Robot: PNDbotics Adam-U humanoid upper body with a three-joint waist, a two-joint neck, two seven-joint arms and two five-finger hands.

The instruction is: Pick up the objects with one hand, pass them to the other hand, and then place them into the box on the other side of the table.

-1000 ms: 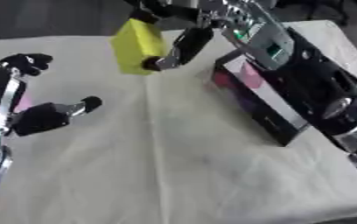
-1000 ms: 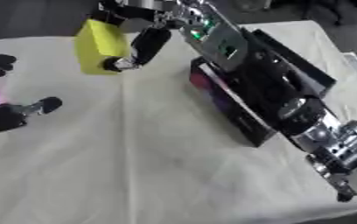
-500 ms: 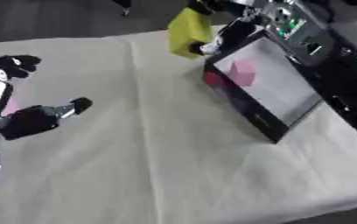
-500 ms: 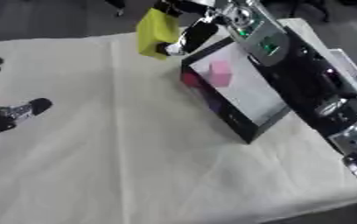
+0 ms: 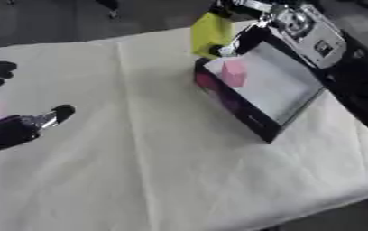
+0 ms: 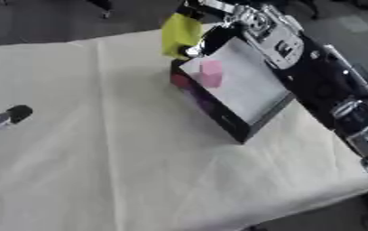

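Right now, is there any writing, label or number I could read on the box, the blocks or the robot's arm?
None can be read.
Box, yellow block, pink block: no text shows.
Right arm: small dark marks on its silver casing, too blurred to read.

Even, soft overhead light, no glare. Whole pic motion-blurred, soft focus. Faint shadow left of the black shallow rectangular box (image 5: 258, 97) on the cream cloth-covered counter (image 5: 155, 158); floor beyond dim.

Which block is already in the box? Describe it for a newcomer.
Start at the black box on the right side of the cloth-covered table. The pink block sits inside near its far corner; the yellow block is in the right hand.
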